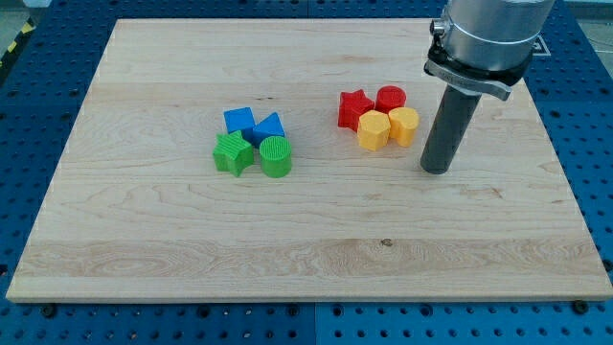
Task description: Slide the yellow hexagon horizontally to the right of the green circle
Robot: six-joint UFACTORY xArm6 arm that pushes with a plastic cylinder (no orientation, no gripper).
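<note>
The yellow hexagon (373, 130) lies right of the board's middle, touching a yellow heart-shaped block (404, 126) on its right, a red star (354, 109) at its upper left and a red round block (390, 99) above. The green circle (276, 157) lies left of it and a little lower, in a cluster with a green star (232, 153), a blue cube (238, 122) and a blue triangle (270, 126). My tip (436, 170) rests on the board just right of and below the yellow heart-shaped block, apart from it.
The wooden board (306, 259) lies on a blue perforated table (29, 105). The arm's grey metal housing (488, 38) hangs over the board's upper right corner.
</note>
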